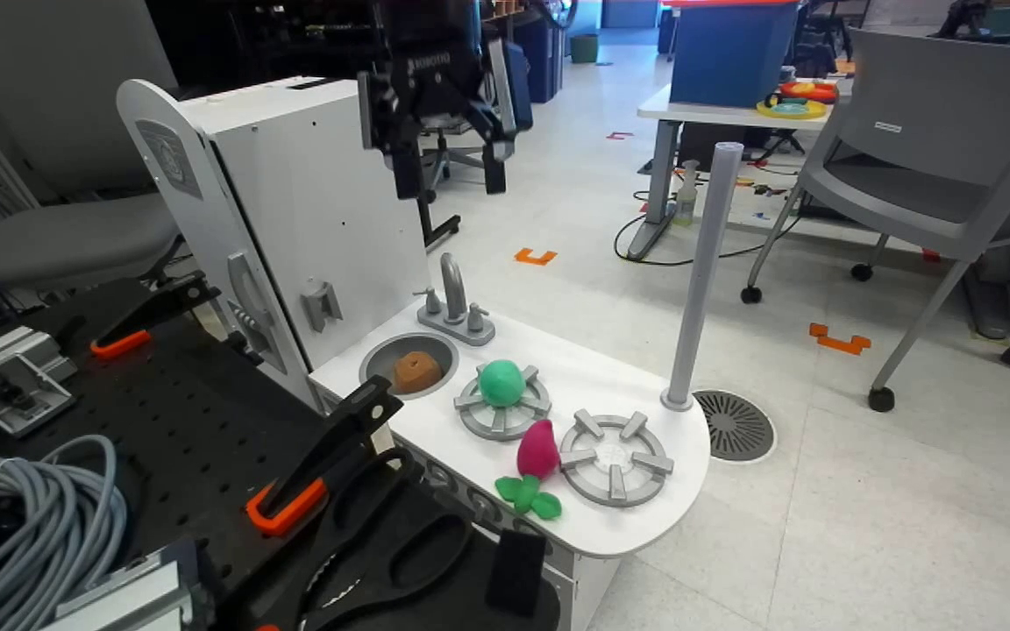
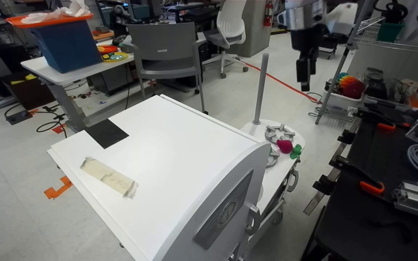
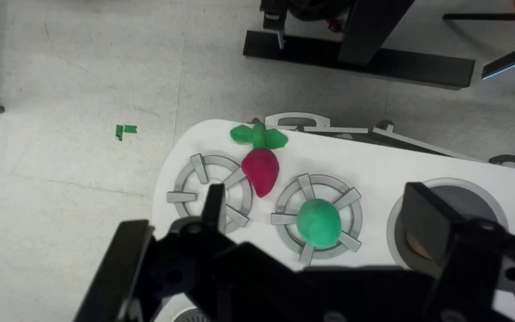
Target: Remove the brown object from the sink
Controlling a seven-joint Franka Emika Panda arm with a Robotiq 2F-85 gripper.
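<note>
The brown object [image 1: 416,372] is a rounded lump lying inside the sink [image 1: 380,355], a round grey basin in the white countertop. In the wrist view only a sliver of the brown object [image 3: 419,247] shows, behind the right finger, which also covers part of the sink [image 3: 467,201]. In an exterior view the white cabinet hides the brown object and nearly all of the sink. My gripper [image 1: 450,180] is open and empty, high above the countertop; it also shows in an exterior view [image 2: 307,78]. In the wrist view its fingers [image 3: 318,197] stand wide apart over the burner area.
A silver faucet [image 1: 454,294] stands behind the sink. A green ball [image 1: 501,383] sits on a burner grate beside it. A pink-magenta pointed object [image 1: 539,451] lies near the front edge. A tall grey post [image 1: 705,272] and a white cabinet [image 1: 330,193] flank the countertop.
</note>
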